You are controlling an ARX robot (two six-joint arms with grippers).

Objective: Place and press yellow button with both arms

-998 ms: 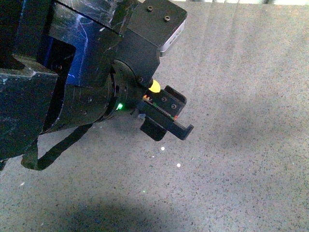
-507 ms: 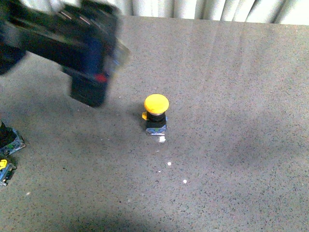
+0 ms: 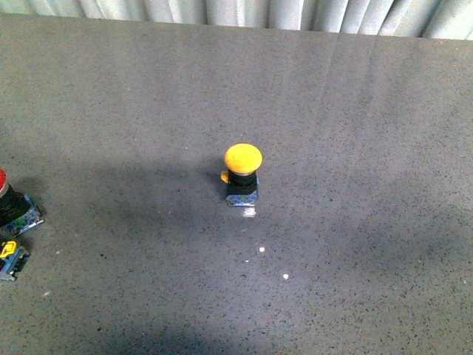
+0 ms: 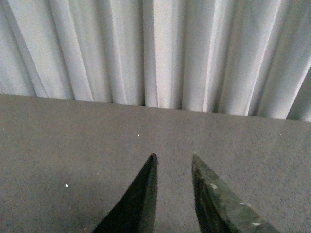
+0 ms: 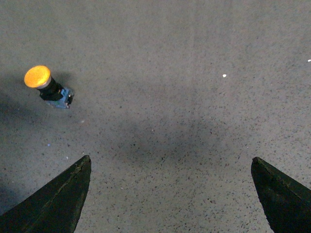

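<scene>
The yellow button [image 3: 242, 174] stands upright on the grey table near the middle of the front view, with its domed cap on top, a black collar and a silvery-blue base. It also shows in the right wrist view as the yellow button [image 5: 44, 85], well away from the jaws. My right gripper [image 5: 171, 158] is open wide over bare table, nothing between its fingers. My left gripper [image 4: 173, 155] is open, pointing at the table's far edge and the curtain, with nothing held. Neither arm shows in the front view.
A red-capped button [image 3: 10, 205] and a small blue part with a yellow bit [image 3: 10, 259] sit at the table's left edge. A pale pleated curtain [image 4: 155, 53] hangs behind the table's far edge. Small white specks [image 3: 261, 250] lie in front of the yellow button.
The left arm, which covered the yellow button earlier, has swung away to the upper left and left the front view. The button now stands uncovered.
</scene>
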